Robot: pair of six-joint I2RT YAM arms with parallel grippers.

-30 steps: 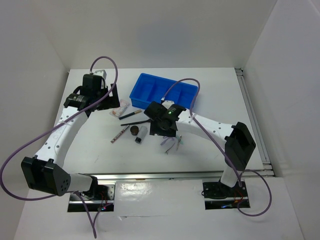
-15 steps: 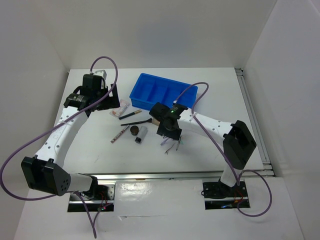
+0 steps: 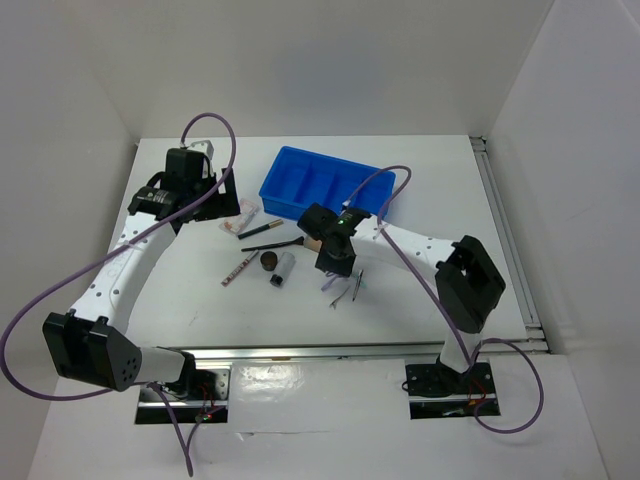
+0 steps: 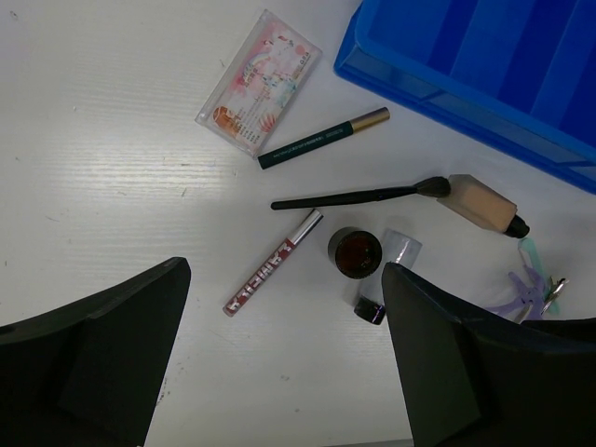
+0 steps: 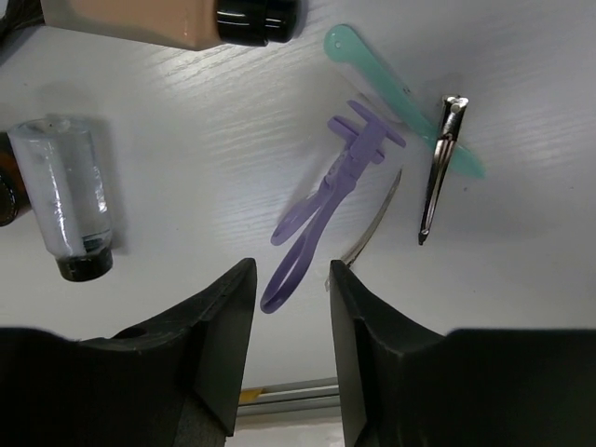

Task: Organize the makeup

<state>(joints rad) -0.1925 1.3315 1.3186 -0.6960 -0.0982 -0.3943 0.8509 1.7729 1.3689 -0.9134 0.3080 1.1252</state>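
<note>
Now the lilac tool (image 5: pixel 328 194) lies just off the right pincer (image 5: pixel 291 270), slightly parted and empty.

Blue tray (image 4: pixel 484 56); lilac tool (image 5: pixel 326 200); mint-green stick (image 5: pixel 391 88); beige, black-capped tube (image 5: pixel 130 19)

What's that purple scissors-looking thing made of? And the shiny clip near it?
The purple tool looks like matte plastic: its colour is even and its edges are soft and moulded. The clip looks like polished metal, silvery with bright glints, though coated plastic can't be ruled out.
</note>
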